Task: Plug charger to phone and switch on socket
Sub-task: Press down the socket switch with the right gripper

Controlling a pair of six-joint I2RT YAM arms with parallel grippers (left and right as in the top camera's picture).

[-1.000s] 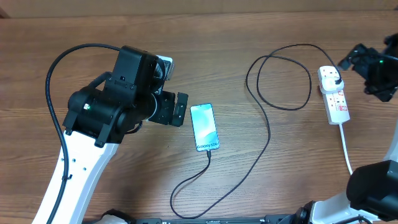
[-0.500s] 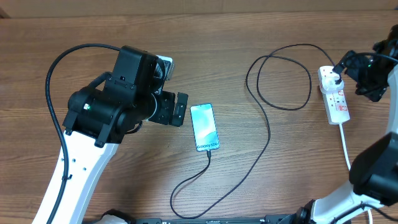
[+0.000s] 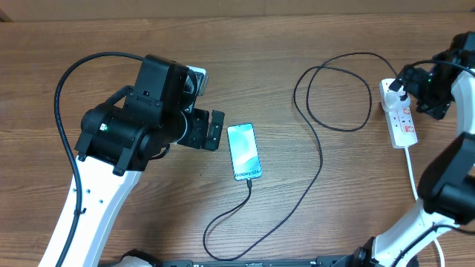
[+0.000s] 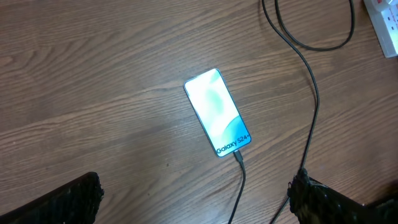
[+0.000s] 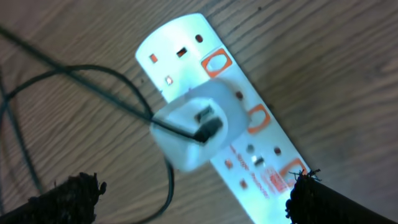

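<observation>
The phone lies flat mid-table with its screen glowing cyan; it also shows in the left wrist view. The charger, a thin black cable, has its tip in the phone's near end. It loops back to a white adapter seated in the socket. The socket is a white strip with orange-red switches. My left gripper is open just left of the phone, holding nothing. My right gripper hovers open over the socket's adapter end.
The charger cable forms a large loop between the phone and the socket, and another loop near the front edge. The socket's thick white cord runs toward the front right. My left arm's black cable arcs at the far left.
My right gripper has moved left and down from the table's right edge to just over the socket's adapter end. The left arm, phone and cable have not moved.
</observation>
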